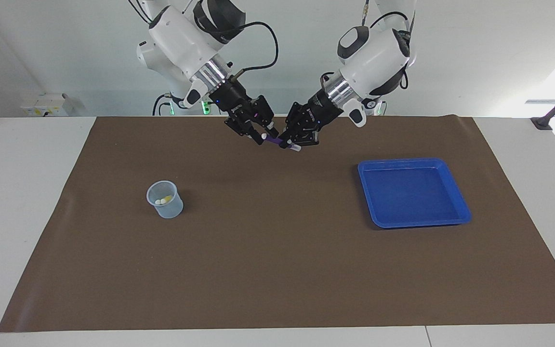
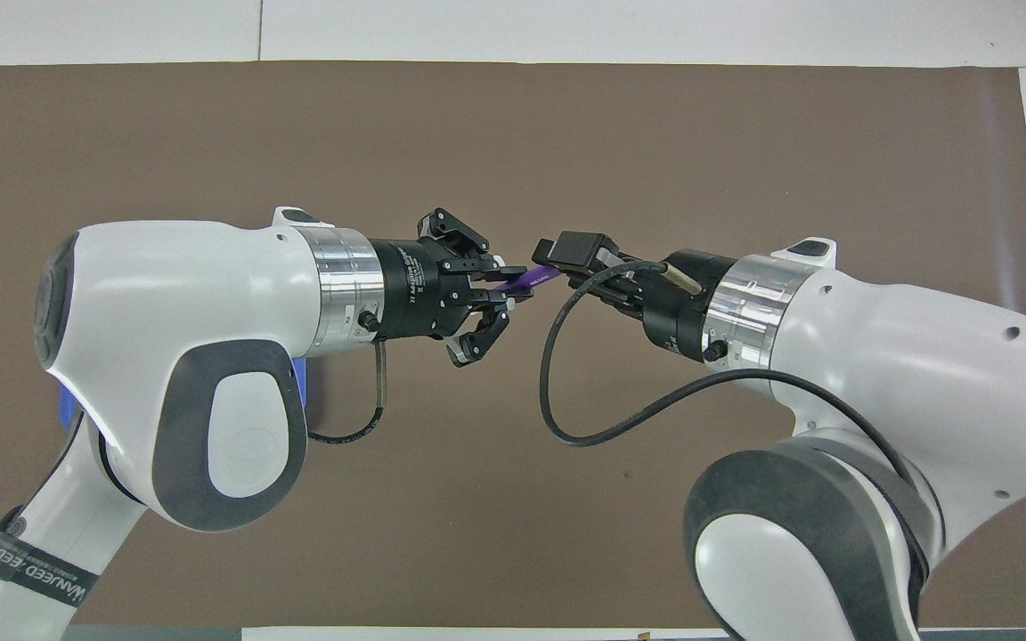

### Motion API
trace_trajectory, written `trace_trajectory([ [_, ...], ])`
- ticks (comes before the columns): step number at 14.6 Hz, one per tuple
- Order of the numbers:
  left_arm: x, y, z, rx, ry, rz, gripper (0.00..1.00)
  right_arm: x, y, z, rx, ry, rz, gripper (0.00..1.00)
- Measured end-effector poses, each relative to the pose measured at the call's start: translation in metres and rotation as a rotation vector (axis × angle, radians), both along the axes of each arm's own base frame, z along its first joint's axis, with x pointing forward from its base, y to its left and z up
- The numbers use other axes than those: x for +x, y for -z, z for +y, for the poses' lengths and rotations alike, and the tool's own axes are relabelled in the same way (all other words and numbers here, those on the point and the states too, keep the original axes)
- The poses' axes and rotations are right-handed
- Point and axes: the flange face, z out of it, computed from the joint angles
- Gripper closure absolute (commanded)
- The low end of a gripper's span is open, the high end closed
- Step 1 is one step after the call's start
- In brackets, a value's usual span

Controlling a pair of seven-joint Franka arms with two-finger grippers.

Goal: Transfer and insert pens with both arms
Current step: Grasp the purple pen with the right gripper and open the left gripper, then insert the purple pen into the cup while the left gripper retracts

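The purple pen point(image 1: 275, 141) hangs in the air between the two grippers, over the middle of the mat; it also shows in the overhead view point(image 2: 526, 280). My left gripper point(image 1: 291, 143) is shut on the pen's end toward the left arm, seen from above too point(image 2: 506, 287). My right gripper point(image 1: 262, 135) is at the pen's other, pale end; a black wrist block covers its tips in the overhead view point(image 2: 557, 271). A few small pale things lie in a clear cup point(image 1: 164, 199) toward the right arm's end.
A blue tray point(image 1: 412, 193) with nothing in it lies on the brown mat point(image 1: 277, 250) toward the left arm's end. In the overhead view the arms hide the cup and most of the tray point(image 2: 68, 414).
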Motion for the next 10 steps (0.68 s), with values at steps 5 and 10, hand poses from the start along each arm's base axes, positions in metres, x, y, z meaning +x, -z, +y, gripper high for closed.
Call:
trace_trajectory([
  [5, -0.0014, 0.0, -0.0024, -0.001, 0.0, -0.005, 1.0, 0.0014, -0.0006, -0.0012, 0.004, 0.012, -0.003, 1.0],
  [10, -0.0012, -0.0007, -0.0016, -0.002, -0.003, -0.01, 0.02, 0.0025, 0.0018, -0.0036, 0.021, 0.024, 0.01, 1.0],
])
